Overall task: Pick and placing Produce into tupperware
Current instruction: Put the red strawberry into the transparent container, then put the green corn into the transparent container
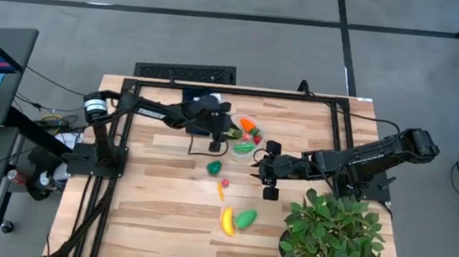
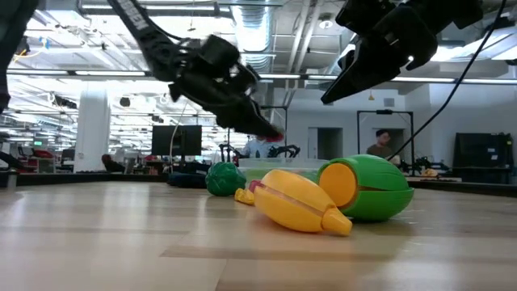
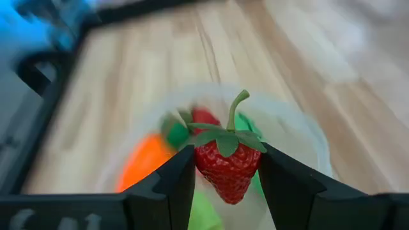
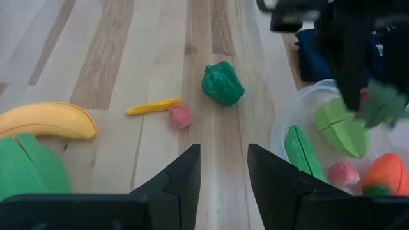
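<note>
My left gripper (image 1: pixel 228 133) hangs over the far-left rim of the clear round tupperware (image 1: pixel 246 139) and is shut on a red strawberry (image 3: pixel 228 171). Inside the tupperware (image 3: pixel 308 131) lie an orange piece (image 3: pixel 142 163), green pieces and another red piece. My right gripper (image 1: pixel 260 167) is open, just right of the tupperware and above the table, touching nothing. On the table in the right wrist view lie a green pepper (image 4: pixel 222 83), a thin yellow piece (image 4: pixel 152 106), a small red piece (image 4: pixel 179 116), a banana (image 4: pixel 48 121) and a green half (image 4: pixel 25 169). My left gripper pinches the strawberry by the two sides of its red body (image 3: pixel 206 161), one finger (image 3: pixel 179 176) on each side. The fingers slant down from the table's left. The strawberry is lifted clear above the tupperware's opening, its green leaves and stem pointing away from the wrist.
A big leafy potted plant (image 1: pixel 333 235) stands at the table's near right corner, close to my right arm. A dark blue cloth (image 4: pixel 313 54) lies beyond the tupperware. A black frame runs along the table's far and left edges. Banana (image 2: pixel 299 202) and green half (image 2: pixel 367 187) lie near the near edge.
</note>
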Available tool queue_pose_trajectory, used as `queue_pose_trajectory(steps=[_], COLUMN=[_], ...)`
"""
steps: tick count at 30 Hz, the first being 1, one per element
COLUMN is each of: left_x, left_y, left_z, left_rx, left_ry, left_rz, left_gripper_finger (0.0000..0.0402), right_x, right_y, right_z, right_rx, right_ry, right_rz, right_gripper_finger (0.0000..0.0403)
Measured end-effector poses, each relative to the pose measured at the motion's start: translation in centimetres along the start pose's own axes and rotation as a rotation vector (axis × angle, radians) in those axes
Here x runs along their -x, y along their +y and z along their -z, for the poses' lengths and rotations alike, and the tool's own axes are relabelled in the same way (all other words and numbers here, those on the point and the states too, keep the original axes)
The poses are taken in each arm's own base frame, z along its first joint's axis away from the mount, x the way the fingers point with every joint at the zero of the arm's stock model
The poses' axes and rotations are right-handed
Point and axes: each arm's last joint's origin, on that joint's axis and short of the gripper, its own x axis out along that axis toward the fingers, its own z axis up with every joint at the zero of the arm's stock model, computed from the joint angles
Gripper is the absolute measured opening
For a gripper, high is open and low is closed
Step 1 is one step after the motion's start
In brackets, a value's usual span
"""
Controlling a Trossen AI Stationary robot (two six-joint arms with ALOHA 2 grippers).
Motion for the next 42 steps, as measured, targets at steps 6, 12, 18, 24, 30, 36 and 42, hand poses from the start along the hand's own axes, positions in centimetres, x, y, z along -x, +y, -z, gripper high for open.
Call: queue_pose_trajectory(steps=[6, 12, 18, 24, 30, 36, 42], left_x=[-2.0, -2.2, -2.2, -2.2, -2.2, -2.2, -2.2], left_y=[0.7, 0.8, 0.8, 0.8, 0.8, 0.8, 0.7], left_z=[0.2, 0.2, 0.2, 0.2, 0.1, 0.1, 0.0], left_rx=[0.059, 0.072, 0.065, 0.064, 0.063, 0.064, 0.061], left_ry=[0.153, 0.213, 0.219, 0.217, 0.209, 0.208, 0.202], left_rz=[0.074, 0.1, 0.095, 0.09, 0.095, 0.095, 0.103], left_gripper_finger=[0.0151, 0.0152, 0.0153, 0.0153, 0.0164, 0.0201, 0.0222], right_x=[0.0, 0.0, 0.0, 0.0, 0.0, 0.0, 0.0], right_y=[0.0, 0.0, 0.0, 0.0, 0.0, 0.0, 0.0], right_z=[0.0, 0.2, 0.2, 0.2, 0.2, 0.2, 0.2], right_rx=[0.001, 0.005, 0.005, 0.005, 0.005, 0.005, 0.005], right_ry=[0.005, 0.022, 0.022, 0.022, 0.022, 0.022, 0.022], right_rz=[-0.001, -0.002, -0.002, -0.002, -0.002, -0.002, -0.002], right_gripper_finger=[0.0121, 0.0121, 0.0121, 0.0121, 0.0121, 0.0121, 0.0121])
